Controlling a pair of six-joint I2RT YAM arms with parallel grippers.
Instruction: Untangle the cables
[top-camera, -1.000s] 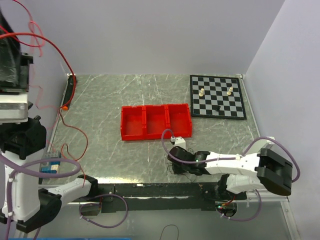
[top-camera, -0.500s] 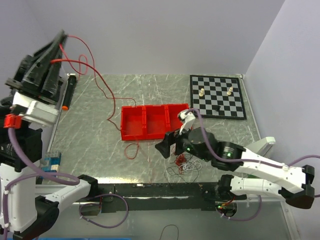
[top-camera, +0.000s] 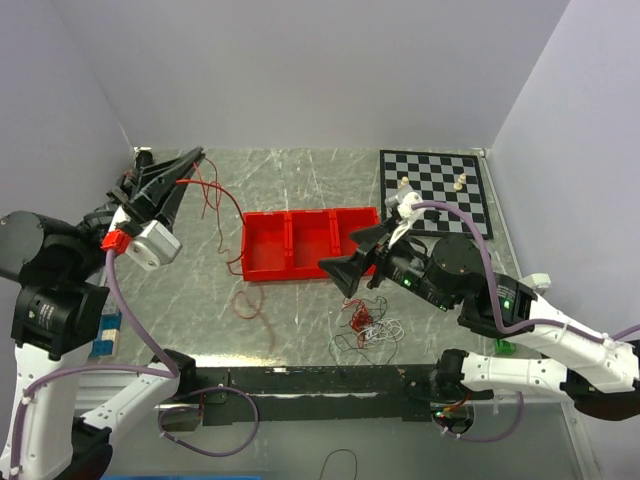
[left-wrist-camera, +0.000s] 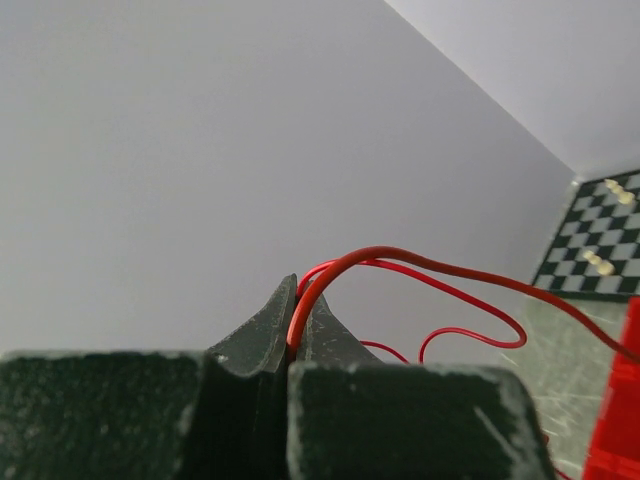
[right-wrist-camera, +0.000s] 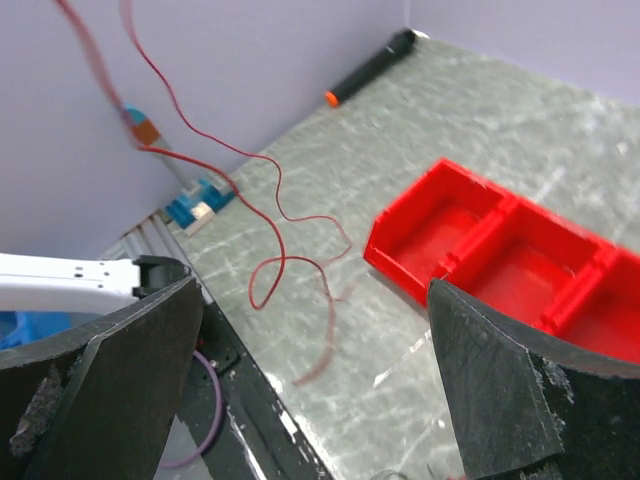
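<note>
The cables lie partly as a small tangle (top-camera: 368, 322) of red, white and black wires on the table near the front edge. One long red wire (top-camera: 238, 262) runs clear of the tangle, from the table up to my left gripper (top-camera: 193, 157). That gripper is raised at the left, shut on the red wire (left-wrist-camera: 420, 262), which is pinched between its fingertips in the left wrist view. My right gripper (top-camera: 350, 252) hovers open above and just left of the tangle with nothing between its fingers. The loose red wire (right-wrist-camera: 283, 258) curls on the table below it.
A red three-compartment tray (top-camera: 246, 250) sits mid-table, seen also in the right wrist view (right-wrist-camera: 480, 225). A chessboard (top-camera: 436, 195) with a few pieces lies at the back right. A black marker (right-wrist-camera: 370, 68) lies by the left wall, a blue block (top-camera: 105, 335) at the left front.
My right gripper opened and rose off the tangle. My left arm swung down and rightward, still gripping the red wire, whose free length now trails over the table left of the tray.
</note>
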